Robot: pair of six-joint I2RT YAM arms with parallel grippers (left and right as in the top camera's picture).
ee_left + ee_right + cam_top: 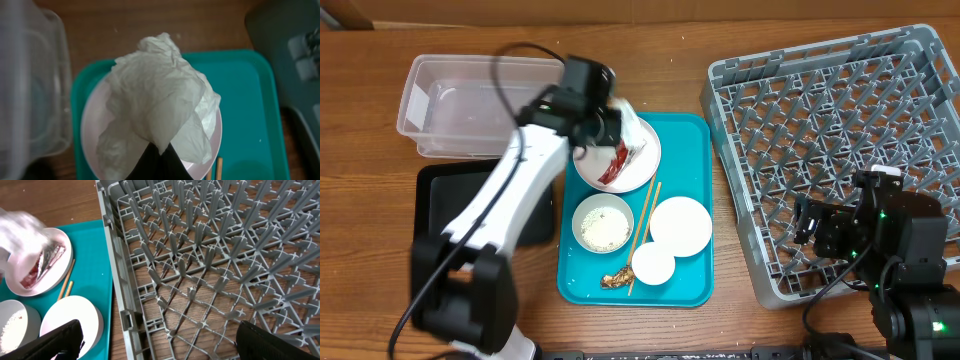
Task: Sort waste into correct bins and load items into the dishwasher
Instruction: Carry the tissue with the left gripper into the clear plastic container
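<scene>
My left gripper (161, 150) is shut on a crumpled white napkin (157, 95) and holds it just above the large white plate (592, 172) at the back of the teal tray (692, 150). A red wrapper (618, 166) lies on that plate. In front sit a bowl with rice grains (603, 224), a smaller plate (681, 226), a small cup (653, 265), a brown scrap (614, 280) and chopsticks (644, 232). The clear tub (470, 105) and black tray (445, 205) lie left. My right gripper (155, 342) is open and empty over the grey rack (840, 120).
The rack's near-left wall (117, 270) runs right beside the teal tray's edge (97, 280). The left arm (510, 200) reaches across the black tray. Bare wooden table lies behind the tray and tub.
</scene>
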